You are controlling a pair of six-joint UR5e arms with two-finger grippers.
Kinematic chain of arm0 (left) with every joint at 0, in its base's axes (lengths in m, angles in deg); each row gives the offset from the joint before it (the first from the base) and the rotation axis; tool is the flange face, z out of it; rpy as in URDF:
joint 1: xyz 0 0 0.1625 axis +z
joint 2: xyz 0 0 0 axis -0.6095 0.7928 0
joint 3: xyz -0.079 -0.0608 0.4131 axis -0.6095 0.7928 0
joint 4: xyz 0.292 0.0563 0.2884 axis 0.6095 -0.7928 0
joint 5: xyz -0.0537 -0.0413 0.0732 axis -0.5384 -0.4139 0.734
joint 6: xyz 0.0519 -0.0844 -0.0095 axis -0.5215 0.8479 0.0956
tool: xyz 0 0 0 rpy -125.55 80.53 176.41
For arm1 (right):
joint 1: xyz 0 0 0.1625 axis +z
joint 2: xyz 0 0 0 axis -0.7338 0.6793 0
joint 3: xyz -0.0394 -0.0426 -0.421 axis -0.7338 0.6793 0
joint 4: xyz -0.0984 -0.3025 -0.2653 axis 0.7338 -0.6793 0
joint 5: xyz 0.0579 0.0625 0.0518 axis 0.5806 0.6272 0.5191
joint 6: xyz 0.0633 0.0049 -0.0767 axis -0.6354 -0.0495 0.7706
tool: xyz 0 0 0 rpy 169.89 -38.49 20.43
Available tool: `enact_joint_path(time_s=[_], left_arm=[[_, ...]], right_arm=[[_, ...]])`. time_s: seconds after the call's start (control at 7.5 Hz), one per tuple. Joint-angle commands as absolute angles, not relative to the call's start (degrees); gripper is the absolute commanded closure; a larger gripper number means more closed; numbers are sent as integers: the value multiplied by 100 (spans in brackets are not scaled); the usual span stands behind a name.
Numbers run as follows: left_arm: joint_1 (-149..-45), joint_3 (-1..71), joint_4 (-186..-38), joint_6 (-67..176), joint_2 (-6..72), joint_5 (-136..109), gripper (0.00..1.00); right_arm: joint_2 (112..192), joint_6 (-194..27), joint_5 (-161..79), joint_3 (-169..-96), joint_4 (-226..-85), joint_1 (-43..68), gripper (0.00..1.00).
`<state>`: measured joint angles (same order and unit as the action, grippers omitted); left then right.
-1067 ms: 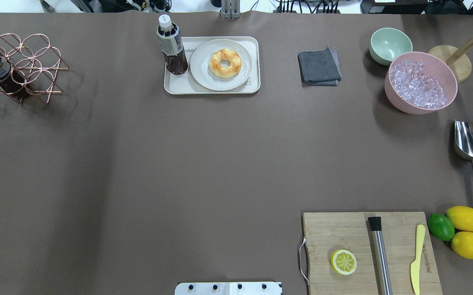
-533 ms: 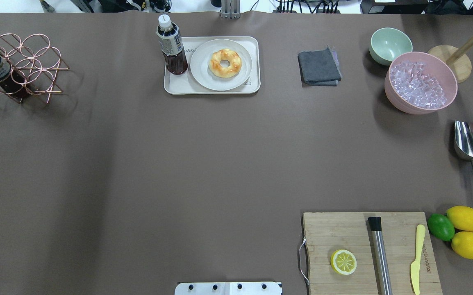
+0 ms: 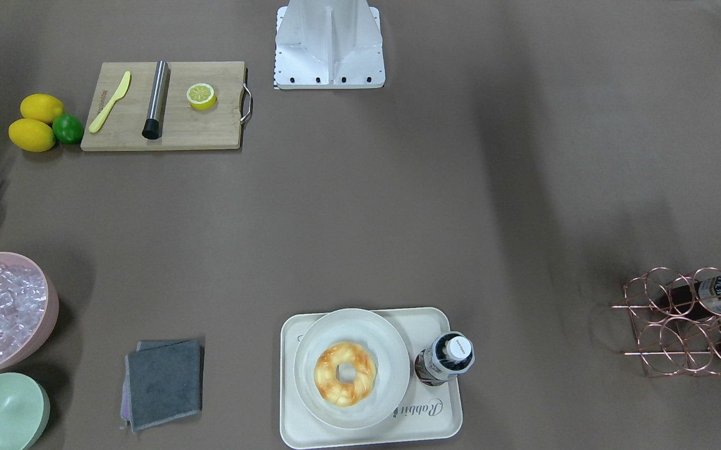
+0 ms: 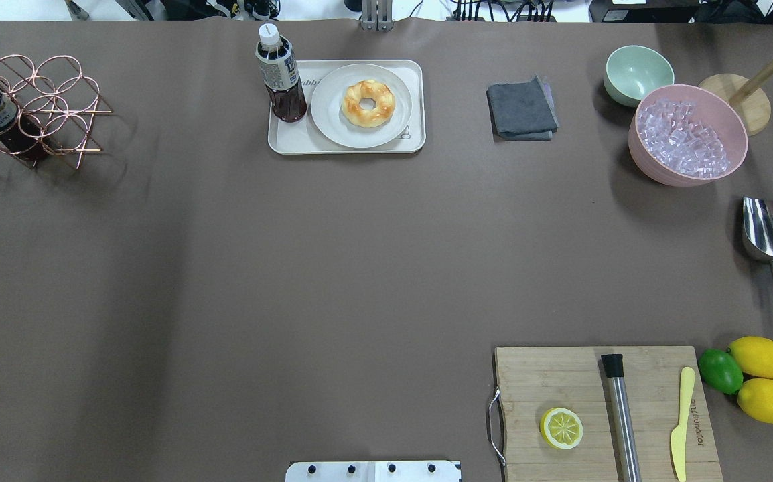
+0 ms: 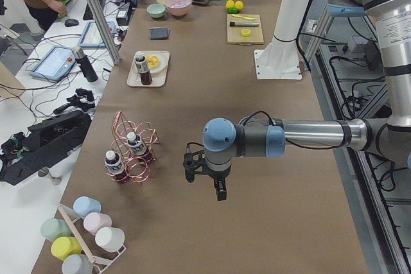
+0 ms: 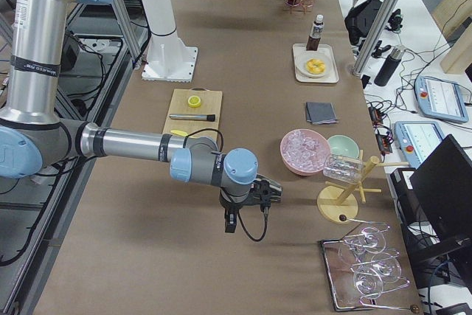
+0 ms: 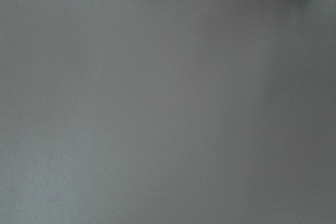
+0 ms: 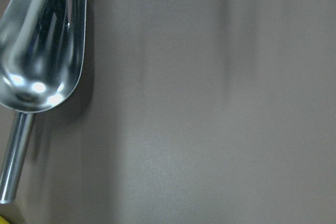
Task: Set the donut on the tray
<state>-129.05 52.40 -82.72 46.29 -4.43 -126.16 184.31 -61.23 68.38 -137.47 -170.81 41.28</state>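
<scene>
Facing the robot, the front view shows the donut [image 3: 345,374] lying flat on a round off-white plate [image 3: 360,326]. The plate sits on the tray [image 3: 445,420], and a capped bottle [image 3: 447,361] stands upright on the tray, just beside the plate.

From overhead, that group sits at the far edge of the table [image 4: 293,268], left of centre. A folded grey cloth [image 4: 522,107] lies apart to its right. A wooden cutting board [image 4: 560,375] with a lemon half [image 4: 561,428] on it lies at the near right.

The exterior left view has the near arm stretched over bare table, with the left gripper [image 5: 209,174] hanging near a copper wire rack [image 5: 131,152] — whether its fingers are apart or together cannot be told. The tray and donut are well apart from it, further up the table.

In the exterior right view, the right gripper [image 6: 262,191] hangs above the table near a pink bowl [image 6: 304,151] of ice cubes. Its fingers' state cannot be told either.

The left wrist view shows only bare table cover. The right wrist view shows a metal scoop [image 8: 42,40] lying on the cover.
</scene>
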Motion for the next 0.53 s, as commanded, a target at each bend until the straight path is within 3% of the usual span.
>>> enact_joint_path(time_s=[0.0,0.4], left_arm=[[-12905,5240,-8264,4629,-445,-12603,2],[-12905,5239,-8238,4629,-428,-12594,2]], right_arm=[[18429,-6126,6835,-13750,-17081,4130,0],[18402,-6126,6835,-13767,-17081,4130,0]])
